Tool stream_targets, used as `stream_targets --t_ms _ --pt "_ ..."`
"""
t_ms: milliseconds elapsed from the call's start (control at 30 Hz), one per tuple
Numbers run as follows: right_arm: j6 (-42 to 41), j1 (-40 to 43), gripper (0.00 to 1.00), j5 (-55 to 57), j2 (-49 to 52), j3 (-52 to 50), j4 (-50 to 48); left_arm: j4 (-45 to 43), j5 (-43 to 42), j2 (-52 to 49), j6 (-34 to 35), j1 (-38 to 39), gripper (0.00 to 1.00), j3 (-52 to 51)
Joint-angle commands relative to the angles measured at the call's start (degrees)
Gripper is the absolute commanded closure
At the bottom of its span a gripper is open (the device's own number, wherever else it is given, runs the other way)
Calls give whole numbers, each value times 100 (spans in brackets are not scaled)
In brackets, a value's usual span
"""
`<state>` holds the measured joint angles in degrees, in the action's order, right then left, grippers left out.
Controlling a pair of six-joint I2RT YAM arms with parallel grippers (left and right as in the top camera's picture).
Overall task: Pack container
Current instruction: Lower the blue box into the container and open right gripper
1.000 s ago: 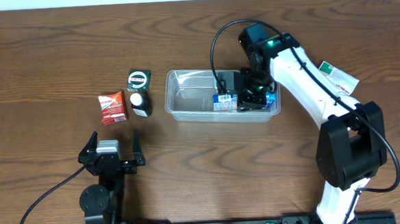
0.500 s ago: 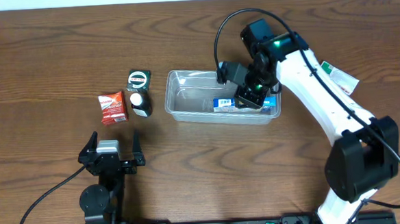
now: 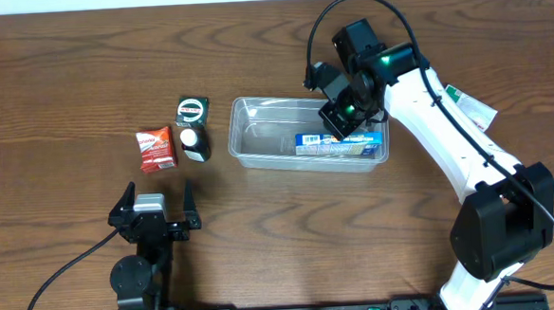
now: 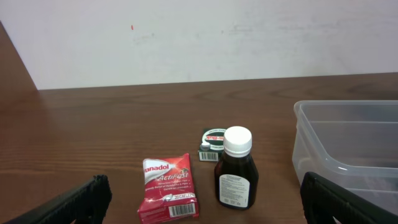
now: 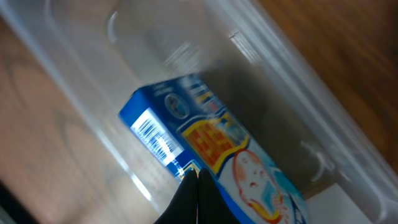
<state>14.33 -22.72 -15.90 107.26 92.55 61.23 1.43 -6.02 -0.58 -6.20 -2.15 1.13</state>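
Just changed: right gripper (image 5: 196,177) lets go of the blue-and-white cardboard box (image 3: 338,144) and lifts clear, fingers now pressed together.
Box: stands on its long narrow side in the near right part of the clear plastic rectangular container (image 3: 257,137), mid-table.
Left gripper (image 3: 156,201): near left, fingers spread wide, empty.
Waiting: red foil sachet (image 3: 155,149), small green box (image 3: 191,110) and dark bottle with white cap (image 3: 195,143), left of the container; white-and-green box, right of it.
Meaning: one item packed, probably four to go.

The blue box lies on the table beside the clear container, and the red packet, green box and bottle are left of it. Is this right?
No. The overhead view shows the blue box inside the container, at its right end. The red packet, green box and bottle are indeed left of it.
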Motion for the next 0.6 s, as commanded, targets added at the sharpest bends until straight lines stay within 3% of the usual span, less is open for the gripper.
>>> stream_targets --t_ms 0,567 --pt "-577 -37 99 352 -74 33 -74 201 -105 31 9 -24 2 -90" --pt "-704 -22 99 492 -74 -577 -46 201 -105 31 7 -24 2 -90"
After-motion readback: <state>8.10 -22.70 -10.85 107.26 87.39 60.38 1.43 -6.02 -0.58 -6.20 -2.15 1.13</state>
